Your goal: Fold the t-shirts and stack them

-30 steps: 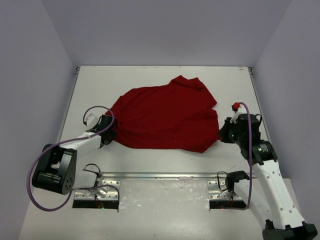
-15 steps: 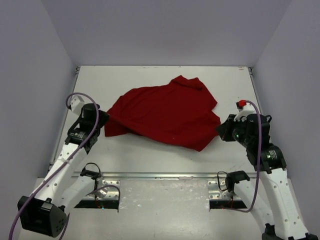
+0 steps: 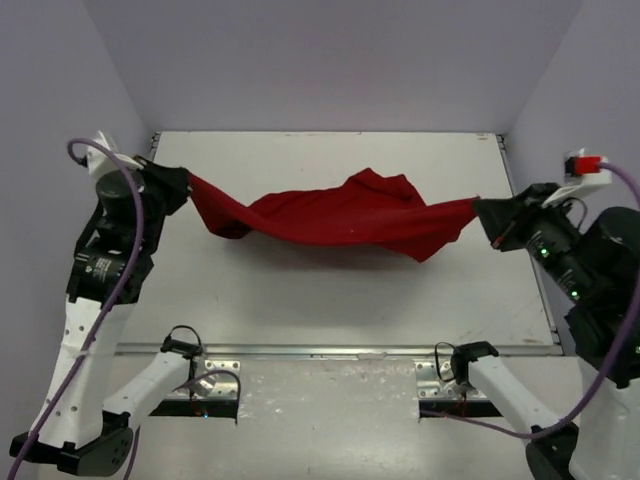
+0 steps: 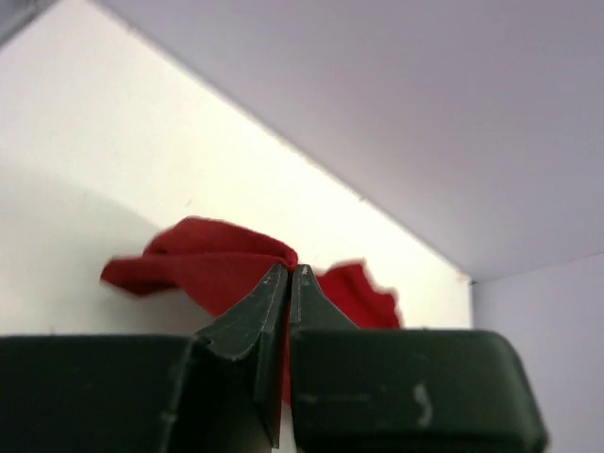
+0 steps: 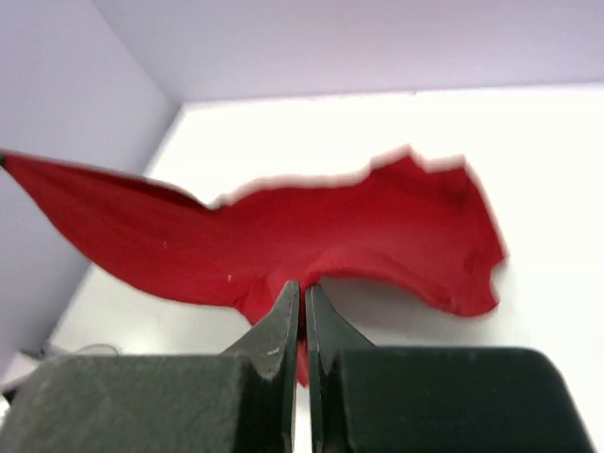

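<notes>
I pinch the red t-shirt taut between my clamped left gripper and right gripper, above the table's middle, apparently to spread it for folding.

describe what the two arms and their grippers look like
Both arms have white links with bulky black joints. A purple cable loops along the left arm, another along the right arm, which also carries a small red and white block. The left gripper and right gripper are black, each with two fingers tapering to thin wedge tips.
</notes>
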Robot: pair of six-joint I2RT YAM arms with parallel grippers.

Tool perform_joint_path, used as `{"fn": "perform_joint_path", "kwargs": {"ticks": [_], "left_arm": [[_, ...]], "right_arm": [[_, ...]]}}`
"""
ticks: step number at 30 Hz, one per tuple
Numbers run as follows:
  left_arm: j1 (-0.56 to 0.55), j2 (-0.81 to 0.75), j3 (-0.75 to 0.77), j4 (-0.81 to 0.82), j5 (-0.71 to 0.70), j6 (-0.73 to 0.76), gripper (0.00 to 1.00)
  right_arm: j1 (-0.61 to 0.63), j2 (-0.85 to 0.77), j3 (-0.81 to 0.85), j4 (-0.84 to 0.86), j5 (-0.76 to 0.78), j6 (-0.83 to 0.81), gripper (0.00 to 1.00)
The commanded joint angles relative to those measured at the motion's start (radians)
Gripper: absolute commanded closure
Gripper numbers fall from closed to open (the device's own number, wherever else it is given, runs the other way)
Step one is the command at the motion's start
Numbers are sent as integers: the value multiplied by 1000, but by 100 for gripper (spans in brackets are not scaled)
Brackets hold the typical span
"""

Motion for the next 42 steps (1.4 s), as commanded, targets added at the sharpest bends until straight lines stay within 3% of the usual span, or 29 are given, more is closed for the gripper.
{"fn": "perform_joint_path", "kwargs": {"ticks": [1, 4, 6, 9, 11, 15, 21, 26, 30, 32, 36, 37, 38, 39, 40, 42], "left_arm": [[0, 34, 240, -44, -13, 70, 99], [0, 105, 482, -92, 11, 92, 100], [-2, 143, 666, -121, 31, 107, 100], [0, 225, 899, -170, 66, 136, 100], [0, 242, 954, -161, 121, 150, 100], [0, 208, 960, -98, 200, 155, 100], [0, 150, 845, -20, 247, 161, 100], [0, 186, 781, -2, 234, 186, 100], [0, 263, 705, 20, 188, 192, 100], [0, 315, 682, 9, 163, 192, 100], [0, 429, 595, 55, 126, 166, 100], [0, 435, 551, 89, 119, 158, 100], [0, 456, 537, 93, 91, 146, 100], [0, 470, 524, 95, 83, 143, 100], [0, 484, 517, 104, 79, 140, 100], [3, 536, 515, 107, 48, 132, 100]], "right_arm": [[-2, 135, 353, -73, 134, -40, 99], [9, 268, 750, -196, 239, -64, 99], [32, 329, 889, -201, 287, -64, 99], [84, 244, 789, -62, 310, -64, 99], [107, 196, 743, 28, 284, -69, 99], [147, 220, 909, 7, 330, -95, 99], [291, 207, 798, 129, 454, -171, 99], [418, 357, 851, 134, 554, -291, 99], [582, 433, 746, 269, 849, -487, 99], [595, 525, 726, 370, 918, -631, 99], [518, 716, 791, 370, 918, -669, 99], [453, 742, 826, 256, 790, -508, 99], [268, 807, 854, 161, 681, -374, 99], [175, 835, 860, 90, 557, -152, 99], [103, 854, 791, 41, 360, -88, 99], [-17, 828, 642, 107, 297, 19, 99]]}}
